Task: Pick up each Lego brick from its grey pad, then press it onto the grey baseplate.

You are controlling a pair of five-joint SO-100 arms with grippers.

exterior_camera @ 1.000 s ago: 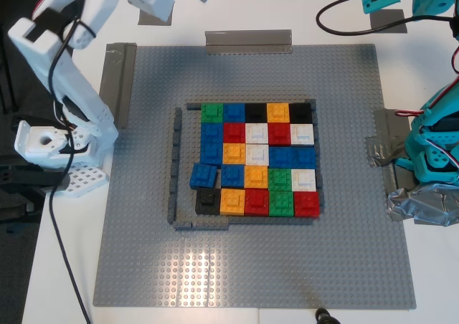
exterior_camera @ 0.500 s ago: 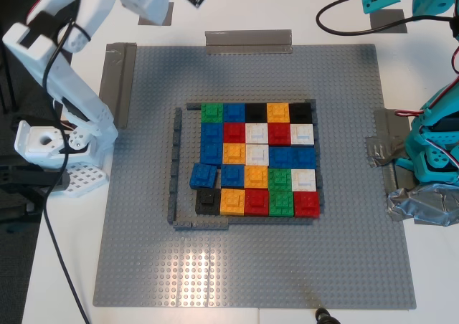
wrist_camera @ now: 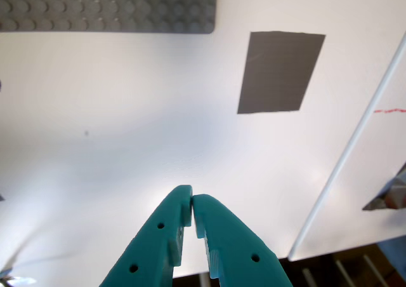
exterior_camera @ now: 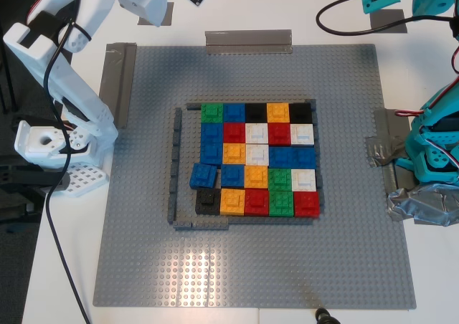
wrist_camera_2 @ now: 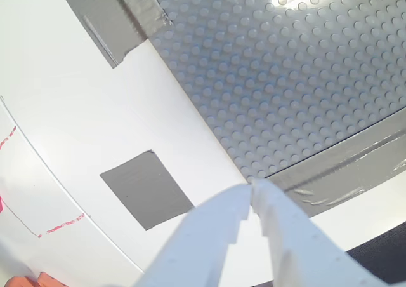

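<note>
Many Lego bricks [exterior_camera: 258, 159] in blue, red, green, orange, white and black sit packed on the grey baseplate [exterior_camera: 143, 252] inside a low dark grey frame [exterior_camera: 174, 166]. One blue brick [exterior_camera: 203, 175] lies tilted at the frame's left side. My first gripper [wrist_camera: 191, 204], teal, is shut and empty above the white table, short of a bare grey pad [wrist_camera: 281, 71]. My second gripper [wrist_camera_2: 249, 188], white, is shut and empty by the baseplate's edge [wrist_camera_2: 285, 77], near another bare grey pad [wrist_camera_2: 146, 188]. Both fingertips are near the top of the exterior view.
A long grey strip [exterior_camera: 248, 41] lies at the baseplate's far edge and a tape strip [exterior_camera: 118, 80] at its left. The white arm's base [exterior_camera: 57, 152] stands at the exterior view's left. The teal base [exterior_camera: 434, 152] and a silver tape wad [exterior_camera: 423, 206] stand at its right.
The white arm's head at the top of the exterior view has shifted slightly down and left. The teal arm and the bricks have not moved.
</note>
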